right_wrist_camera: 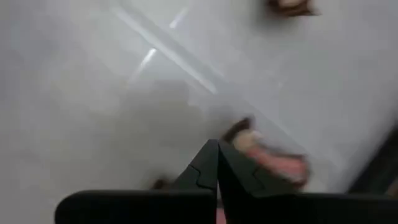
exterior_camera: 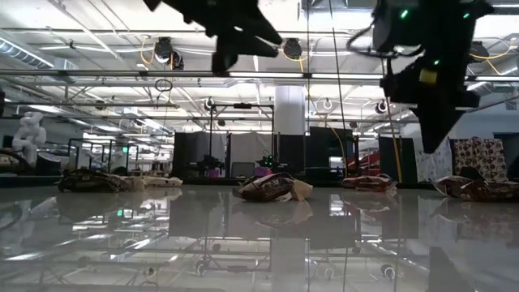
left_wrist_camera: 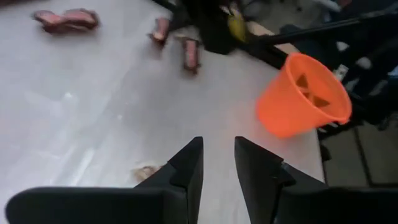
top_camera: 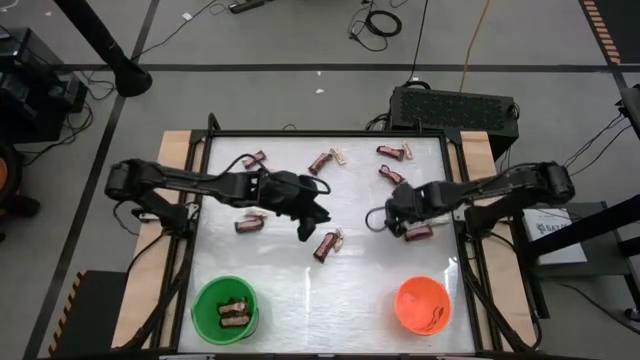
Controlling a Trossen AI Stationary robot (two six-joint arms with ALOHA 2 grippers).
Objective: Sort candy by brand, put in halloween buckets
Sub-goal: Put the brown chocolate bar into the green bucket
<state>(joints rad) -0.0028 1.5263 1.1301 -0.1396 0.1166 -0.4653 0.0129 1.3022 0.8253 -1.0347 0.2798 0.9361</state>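
Glossy white counter [top_camera: 300,290] carries reddish-brown wrapped candy bars [top_camera: 327,244] just beside the left gripper [top_camera: 306,232], jaws slightly spread; right gripper [top_camera: 392,222], jaws pressed together, empty.

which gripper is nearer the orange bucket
Right. The right gripper hangs just up-table of the orange bucket; the left gripper is mid-table, farther off toward the green bucket's side.

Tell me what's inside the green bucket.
The green bucket holds a few dark reddish-brown candy bars on its floor. Anything lying beneath them is covered from above.
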